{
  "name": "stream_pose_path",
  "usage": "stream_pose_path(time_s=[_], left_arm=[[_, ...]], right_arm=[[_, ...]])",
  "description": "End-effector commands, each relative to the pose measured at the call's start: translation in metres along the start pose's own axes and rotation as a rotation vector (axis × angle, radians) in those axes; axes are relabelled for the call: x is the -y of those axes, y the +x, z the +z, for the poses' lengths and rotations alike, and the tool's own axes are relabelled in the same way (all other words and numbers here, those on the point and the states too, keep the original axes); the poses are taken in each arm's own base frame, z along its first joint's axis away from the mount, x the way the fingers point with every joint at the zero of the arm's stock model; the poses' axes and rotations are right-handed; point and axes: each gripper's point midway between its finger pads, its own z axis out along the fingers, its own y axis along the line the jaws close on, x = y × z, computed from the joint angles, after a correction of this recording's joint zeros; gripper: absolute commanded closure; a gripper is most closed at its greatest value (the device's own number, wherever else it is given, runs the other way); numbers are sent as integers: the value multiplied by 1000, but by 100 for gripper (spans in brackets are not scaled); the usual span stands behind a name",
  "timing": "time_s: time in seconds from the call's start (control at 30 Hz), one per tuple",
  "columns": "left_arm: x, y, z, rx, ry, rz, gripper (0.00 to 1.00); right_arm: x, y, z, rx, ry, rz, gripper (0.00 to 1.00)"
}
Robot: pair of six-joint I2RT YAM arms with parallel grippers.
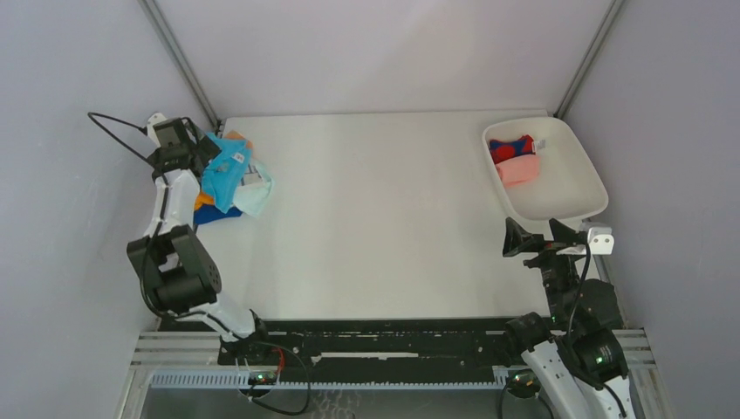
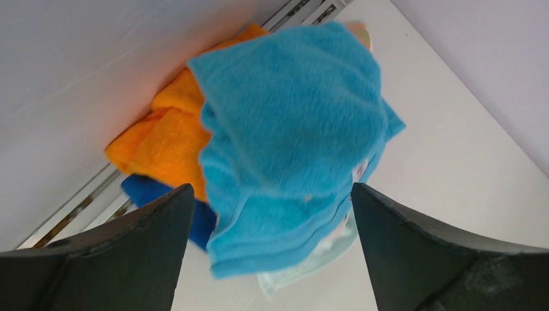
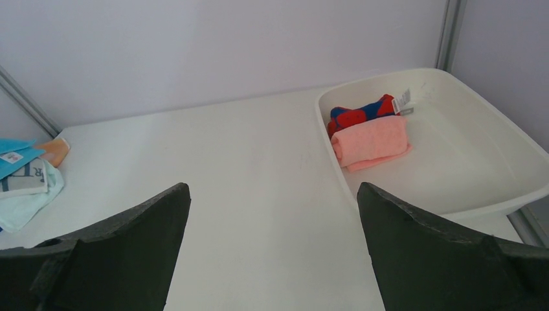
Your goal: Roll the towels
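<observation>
White table (image 1: 375, 218), grey walls (image 1: 375, 52): the unrolled towels (image 1: 229, 179) lie heaped far left, the bright blue towel (image 2: 291, 116) topmost, left pincer (image 2: 272, 188) spread wide over it, holding nothing. Right pincer (image 3: 272, 188) gapes empty near the tray (image 1: 567, 196). Closing too deep could snag several layers together.

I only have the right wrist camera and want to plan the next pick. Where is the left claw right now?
Observer: The left claw is at the far left, over the pile of towels. It is open and holds nothing.
Operator: What is on top of that pile?
Observer: A light blue towel, crumpled, right below the open claw.
Operator: Is anything buried that I can't see from here?
Observer: Yes, a dark blue towel lies at the bottom, under an orange one.
</observation>
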Motion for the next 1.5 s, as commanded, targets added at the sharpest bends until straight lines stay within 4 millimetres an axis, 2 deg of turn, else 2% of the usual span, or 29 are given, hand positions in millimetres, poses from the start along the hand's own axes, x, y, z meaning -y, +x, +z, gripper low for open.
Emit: stream_pose_path(time_s=[0.0,0.03,0.1,0.17,0.27,0.33,0.43,0.53,0.67,0.8,1.03,1.2,1.37,1.47], left_arm=[[25,-38,30,65,50,-74,10],[29,-36,38,47,57,-70,12],[37,-34,50,22,81,-62,25],[46,-36,53,12,119,-46,47],[60,-53,35,40,196,-22,83],[73,-67,10,74,259,2,98],[100,-89,-44,149,368,59,100],[132,-100,-106,208,474,134,100],[167,-91,-188,235,620,208,100],[194,-67,-262,218,806,203,100],[228,-12,-362,107,1138,107,98],[252,59,-401,-54,1298,56,97],[284,137,-416,-185,1335,64,95],[300,174,-418,-276,1351,8,95]], right_arm=[[2,-1,6,1,13,-24,0],[2,0,7,-3,18,-27,0],[3,1,8,-7,21,-28,0],[3,1,8,-9,22,-29,0],[3,1,8,-9,20,-29,0],[1,1,8,-8,12,-28,0],[-1,-2,6,5,-1,-22,0],[-4,-6,4,23,-19,-14,0],[-12,-14,-1,50,-66,8,0],[-28,-19,-3,31,-140,45,0],[-60,-32,-5,-34,-285,75,0],[-75,-28,-4,-108,-353,81,0],[-81,-18,-1,-159,-379,85,0],[-87,-7,2,-213,-402,88,0]])
